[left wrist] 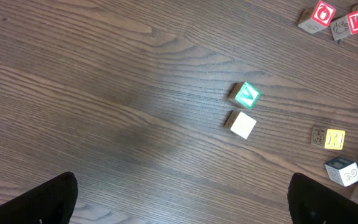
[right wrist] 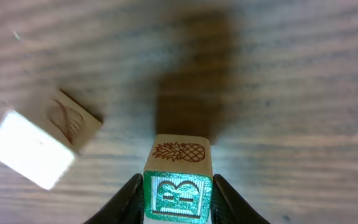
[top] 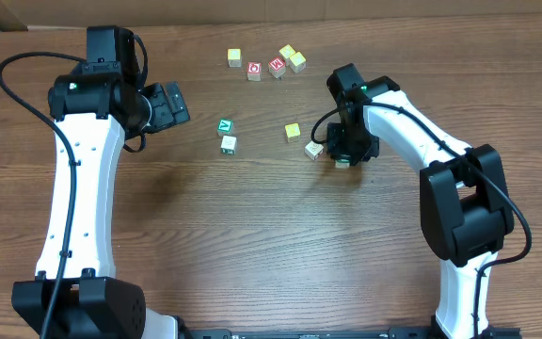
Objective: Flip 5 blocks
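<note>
Right gripper (right wrist: 178,200) is clamped on the green B block (right wrist: 178,180), just beside the pale block (right wrist: 39,146); held upright, it next needs setting down and releasing. Left gripper (left wrist: 185,200) hangs spread, idle.

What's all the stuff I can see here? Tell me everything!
Red blocks: 2, red, far group.
Yellowish blocks: 3, yellow to pale, same far group.
Green block: 1, green, table middle.
Cream block: 1, cream, beside the green block.
Yellow block: 1, yellow, table middle too.
Pale block: 1, whitish, beside the right tool.
B block: 1, green letter, pineapple side, in the right tool.
Table: 1, brown wood, under everything.
Left tool: 1, black, open, empty.
Right tool: 1, black, shut on the B block.
</note>
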Robot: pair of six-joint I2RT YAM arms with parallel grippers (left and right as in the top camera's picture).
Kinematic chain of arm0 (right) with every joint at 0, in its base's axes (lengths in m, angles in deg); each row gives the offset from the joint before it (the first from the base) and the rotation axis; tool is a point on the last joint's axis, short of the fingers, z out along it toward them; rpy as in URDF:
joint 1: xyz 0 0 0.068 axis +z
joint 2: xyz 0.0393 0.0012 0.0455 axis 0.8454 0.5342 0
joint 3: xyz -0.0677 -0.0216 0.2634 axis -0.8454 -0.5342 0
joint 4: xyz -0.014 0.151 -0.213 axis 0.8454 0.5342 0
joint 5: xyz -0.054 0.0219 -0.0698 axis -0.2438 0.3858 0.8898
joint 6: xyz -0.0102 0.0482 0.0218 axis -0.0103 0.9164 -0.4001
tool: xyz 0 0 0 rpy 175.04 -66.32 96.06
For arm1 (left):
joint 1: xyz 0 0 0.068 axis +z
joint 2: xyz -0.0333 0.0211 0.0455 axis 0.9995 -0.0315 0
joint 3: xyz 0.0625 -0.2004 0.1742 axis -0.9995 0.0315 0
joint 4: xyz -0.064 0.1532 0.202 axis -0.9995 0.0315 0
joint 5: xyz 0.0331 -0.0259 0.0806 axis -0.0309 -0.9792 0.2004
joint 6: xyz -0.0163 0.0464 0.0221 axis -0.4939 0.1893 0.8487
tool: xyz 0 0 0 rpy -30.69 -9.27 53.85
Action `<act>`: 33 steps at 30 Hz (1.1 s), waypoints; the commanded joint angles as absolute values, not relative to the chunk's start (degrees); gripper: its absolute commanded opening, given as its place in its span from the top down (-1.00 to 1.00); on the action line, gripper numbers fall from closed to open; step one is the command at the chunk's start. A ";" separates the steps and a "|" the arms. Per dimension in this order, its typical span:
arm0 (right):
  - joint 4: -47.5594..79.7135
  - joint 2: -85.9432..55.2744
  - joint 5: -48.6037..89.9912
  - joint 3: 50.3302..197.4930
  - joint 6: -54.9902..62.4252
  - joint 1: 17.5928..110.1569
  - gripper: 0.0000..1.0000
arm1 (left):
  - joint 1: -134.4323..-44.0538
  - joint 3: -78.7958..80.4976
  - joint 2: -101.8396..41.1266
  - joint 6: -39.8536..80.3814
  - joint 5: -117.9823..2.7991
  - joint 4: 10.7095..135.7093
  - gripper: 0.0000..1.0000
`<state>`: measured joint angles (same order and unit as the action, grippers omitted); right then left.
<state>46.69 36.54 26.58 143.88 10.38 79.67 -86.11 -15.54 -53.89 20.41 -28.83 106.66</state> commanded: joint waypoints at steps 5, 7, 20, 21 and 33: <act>57.20 32.24 21.80 153.93 11.06 80.61 0.46 | -86.30 -16.98 -54.26 19.20 -28.06 106.46 -0.99; 60.00 30.62 19.11 155.64 11.08 81.46 0.45 | -86.30 -16.98 -54.28 19.18 -28.06 106.46 -0.99; 56.94 28.50 22.34 150.48 21.75 94.84 0.44 | -86.30 -16.98 -54.28 19.20 -28.06 106.46 -1.00; 55.89 28.50 25.73 149.74 23.74 96.17 0.45 | -86.30 -16.98 -54.28 19.20 -28.06 106.44 -1.00; 41.05 28.83 35.57 140.05 30.38 103.01 0.24 | -86.30 -16.98 -54.26 19.18 -28.06 106.46 -1.00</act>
<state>43.54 29.02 33.38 142.83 28.85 102.99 -86.11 -15.54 -53.89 20.41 -28.81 106.66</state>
